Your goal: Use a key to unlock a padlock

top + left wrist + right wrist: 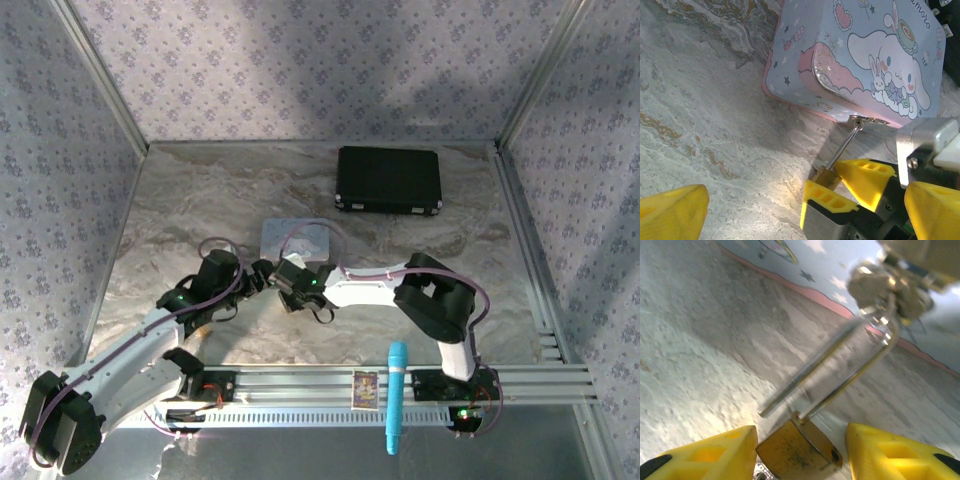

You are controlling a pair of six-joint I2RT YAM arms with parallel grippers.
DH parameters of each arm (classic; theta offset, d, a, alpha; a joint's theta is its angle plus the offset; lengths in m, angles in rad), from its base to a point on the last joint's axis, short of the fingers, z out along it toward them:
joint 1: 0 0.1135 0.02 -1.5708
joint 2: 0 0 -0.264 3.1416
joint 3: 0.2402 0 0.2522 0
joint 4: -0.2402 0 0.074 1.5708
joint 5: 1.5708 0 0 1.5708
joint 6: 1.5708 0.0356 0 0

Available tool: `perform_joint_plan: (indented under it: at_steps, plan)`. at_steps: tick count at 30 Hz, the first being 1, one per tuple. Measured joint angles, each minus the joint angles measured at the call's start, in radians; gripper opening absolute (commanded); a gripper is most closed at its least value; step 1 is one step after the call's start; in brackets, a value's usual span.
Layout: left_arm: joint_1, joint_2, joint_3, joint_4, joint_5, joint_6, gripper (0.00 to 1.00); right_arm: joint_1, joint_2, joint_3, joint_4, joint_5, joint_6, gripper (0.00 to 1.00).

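Note:
The padlock (800, 455) is a small brass body on the marble table (705, 115). Its thin silvery shackle (855, 370) hooks through the hasp (862, 120) of the pastel cartoon tin (865, 55). One shackle leg is out of the body. My right gripper (800, 440) straddles the body (827, 177). The left finger touches a corner and a thin gap shows at the right finger. My left gripper (805, 215) stands wide open just to the left, holding nothing. A silvery bit (757, 472) shows under the body; I cannot tell whether it is the key.
A shut black case (389, 180) lies at the back right. A blue cylinder (396, 395) and a small card (365, 388) rest on the front rail. Patterned walls close in on three sides. Both arms meet near the tin (295, 238) at the table's middle.

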Motion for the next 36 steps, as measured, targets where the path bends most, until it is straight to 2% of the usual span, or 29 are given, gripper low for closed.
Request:
perform_joint_plan:
  at_steps: [9,11,14,17,21,30,36]
  plan:
    - [0.0,0.014,0.0,0.018,0.0,-0.007,1.0,-0.087,-0.095,-0.165,0.178,-0.185,-0.002,0.43]
    - [0.0,0.014,0.0,0.02,0.0,-0.007,1.0,-0.093,-0.101,-0.178,0.197,-0.203,0.001,0.45]
    - [0.0,0.015,0.0,0.024,0.0,-0.007,1.0,-0.095,-0.11,-0.198,0.23,-0.217,0.01,0.55]
    - [0.0,0.018,0.0,0.027,0.0,-0.007,1.0,-0.104,-0.129,-0.238,0.289,-0.249,0.027,0.56]
    - [0.0,0.029,0.0,0.027,0.001,-0.007,1.0,-0.126,-0.149,-0.283,0.352,-0.294,0.038,0.5]
    - [0.0,0.028,0.0,0.035,0.001,-0.007,1.0,-0.142,-0.152,-0.302,0.37,-0.303,0.047,0.37]
    - [0.0,0.028,0.0,0.035,0.001,-0.01,1.0,-0.134,-0.145,-0.291,0.353,-0.279,0.045,0.37]
